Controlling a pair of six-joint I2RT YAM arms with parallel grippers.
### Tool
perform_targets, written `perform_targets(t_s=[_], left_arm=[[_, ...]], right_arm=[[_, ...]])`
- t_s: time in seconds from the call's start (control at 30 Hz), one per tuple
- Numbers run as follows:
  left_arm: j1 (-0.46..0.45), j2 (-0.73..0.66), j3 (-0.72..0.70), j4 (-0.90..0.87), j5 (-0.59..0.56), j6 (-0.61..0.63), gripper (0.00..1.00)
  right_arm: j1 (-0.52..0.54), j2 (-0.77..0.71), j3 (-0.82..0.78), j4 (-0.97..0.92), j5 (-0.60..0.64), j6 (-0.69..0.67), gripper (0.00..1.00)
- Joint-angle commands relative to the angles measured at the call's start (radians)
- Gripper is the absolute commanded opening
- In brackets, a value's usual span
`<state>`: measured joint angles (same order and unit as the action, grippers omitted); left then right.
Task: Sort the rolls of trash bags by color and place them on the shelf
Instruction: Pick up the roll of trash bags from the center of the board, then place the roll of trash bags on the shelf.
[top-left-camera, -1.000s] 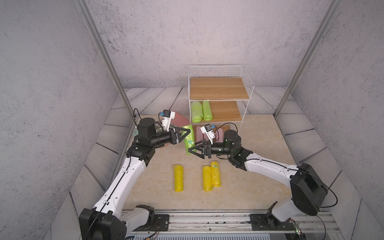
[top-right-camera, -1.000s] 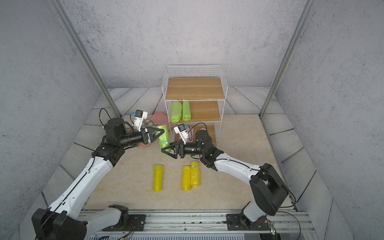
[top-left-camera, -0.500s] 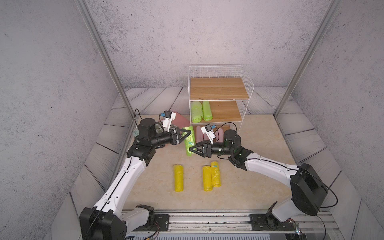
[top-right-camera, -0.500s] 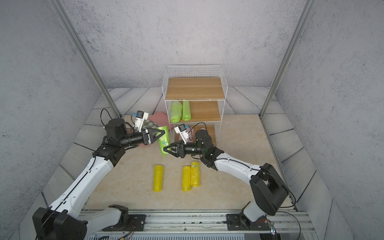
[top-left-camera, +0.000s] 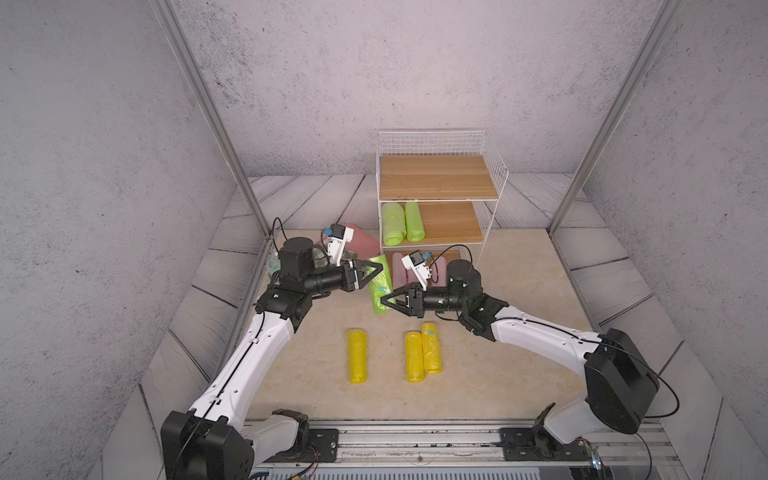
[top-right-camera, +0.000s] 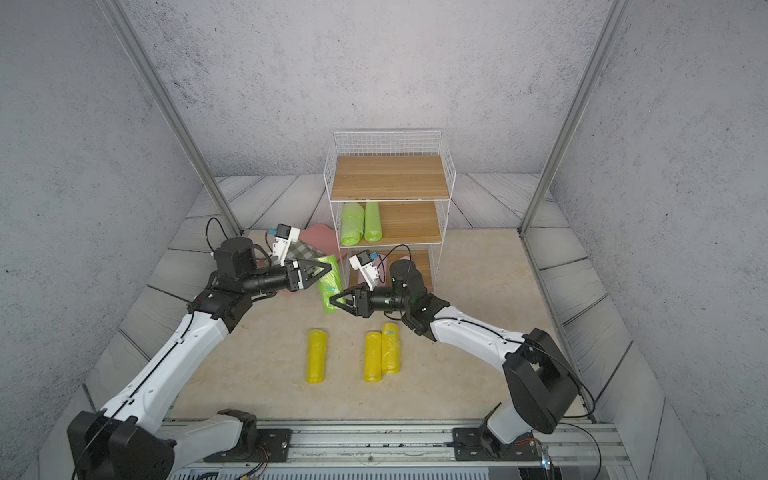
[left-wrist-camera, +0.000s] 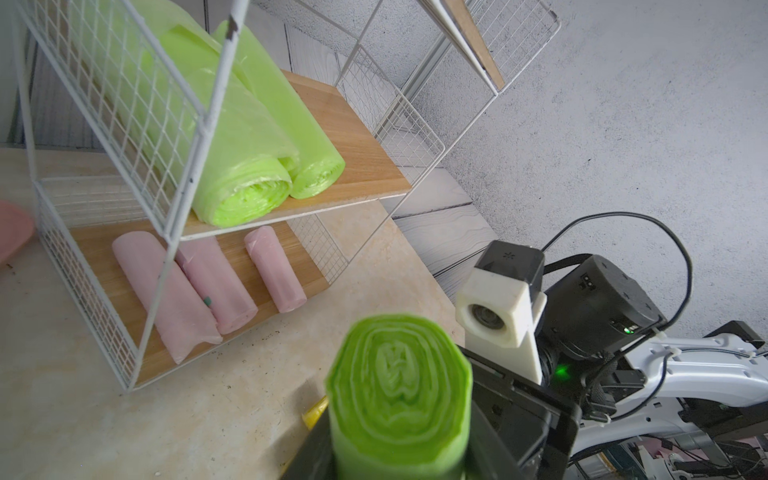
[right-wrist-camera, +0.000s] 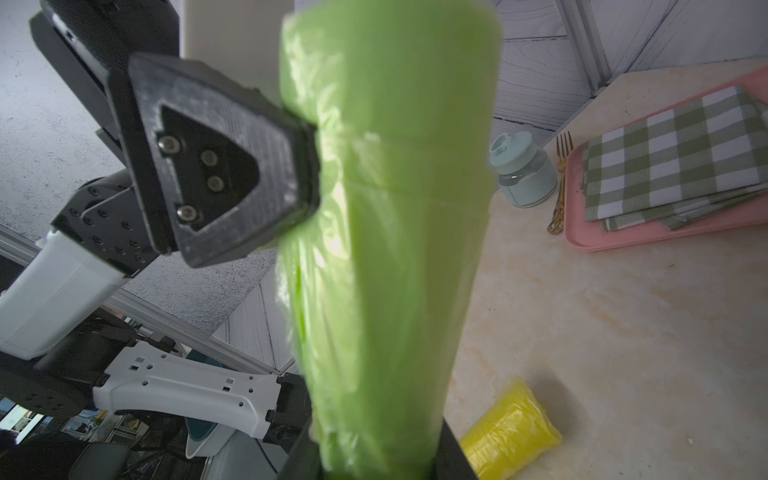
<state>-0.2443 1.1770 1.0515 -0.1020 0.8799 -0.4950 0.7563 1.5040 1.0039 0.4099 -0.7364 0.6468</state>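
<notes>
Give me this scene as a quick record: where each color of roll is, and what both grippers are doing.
held roll: green, lifted between the arms
left gripper: touching its far end; grip unclear
right gripper: shut on its near end
shelf middle tier: two green rolls
bottom tier: three pink rolls
top tier: no rolls
table: three yellow rolls

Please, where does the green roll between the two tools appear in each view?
In a top view: the green roll stands tilted at the centre, near the shelf.
In a top view: the green roll again at the centre, near the shelf.
Left wrist: its spiral end fills the bottom middle.
Right wrist: its long side runs through the middle, top to bottom.
Shared landmark: the shelf, in all views but the right wrist.
</notes>
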Motion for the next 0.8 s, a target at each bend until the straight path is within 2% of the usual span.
perform_targets(t_s=[0.0, 0.3, 0.5, 0.77], left_arm=[[0.008, -0.024, -0.004, 0.021, -0.043, 0.029, 0.57], [0.008, -0.060, -0.010, 0.016, -0.048, 0.037, 0.97], [0.008, -0.099, 0.011, -0.050, -0.092, 0.073, 0.97], [0.008, -0.135, 0.039, -0.136, -0.114, 0.119, 0.97]], right_arm=[[-0.001, -0.095, -0.014, -0.023, 0.043, -0.044, 0.00], [-0.051, -0.175, 0.000, -0.189, 0.096, -0.105, 0.00], [-0.138, -0.264, -0.034, -0.255, 0.174, -0.120, 0.00], [-0.287, -0.309, 0.008, -0.401, 0.215, -0.130, 0.00]])
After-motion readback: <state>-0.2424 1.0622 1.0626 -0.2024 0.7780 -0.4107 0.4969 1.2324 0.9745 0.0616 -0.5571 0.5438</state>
